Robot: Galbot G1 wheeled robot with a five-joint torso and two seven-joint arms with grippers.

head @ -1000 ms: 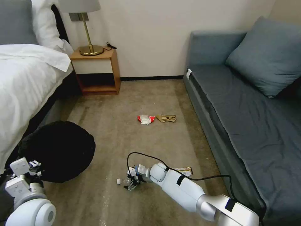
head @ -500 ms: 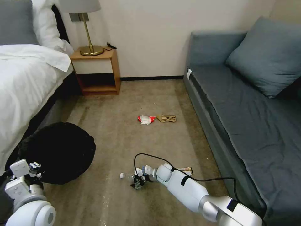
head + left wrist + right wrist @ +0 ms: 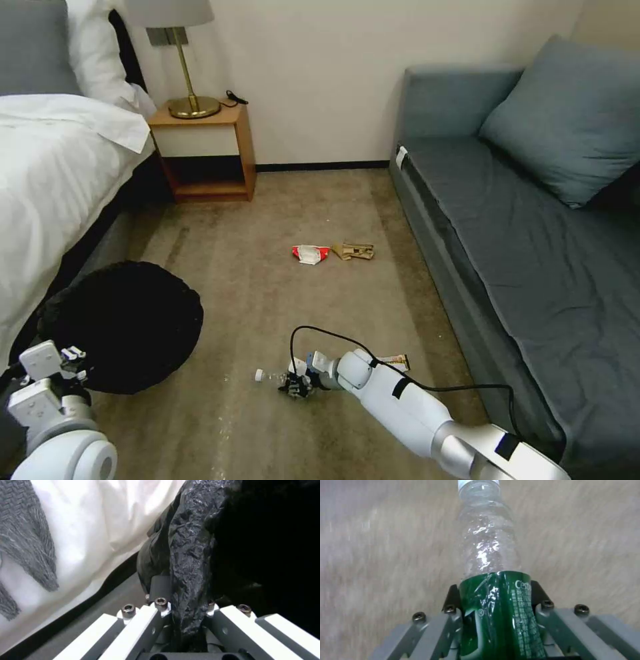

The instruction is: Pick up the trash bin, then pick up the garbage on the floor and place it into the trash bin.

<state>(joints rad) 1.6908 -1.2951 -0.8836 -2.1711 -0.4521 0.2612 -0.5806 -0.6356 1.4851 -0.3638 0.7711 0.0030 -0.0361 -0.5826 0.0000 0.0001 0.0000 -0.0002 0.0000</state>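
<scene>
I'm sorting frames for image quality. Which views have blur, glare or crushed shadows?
Right wrist view: carpet streaked with blur, glare glints on the clear bottle, its green label sharp. Left wrist view: the inside of the trash bin is solid black without detail, the white bedding is overexposed. Head view: evenly lit and sharp, with some wide-angle bending.

The trash bin (image 3: 127,323) is showing glossy, crinkled black. The bottle (image 3: 490,562) is gleaming clear, with a green label printed in pale lettering and a white cap. One packet (image 3: 311,253) is showing red and white, the paper scrap (image 3: 354,251) beside it brown, the wrapper (image 3: 395,362) gold-yellow. The carpet (image 3: 267,220) is looking mottled tan, the sofa (image 3: 533,220) slate blue, the bedding (image 3: 60,167) white.
</scene>
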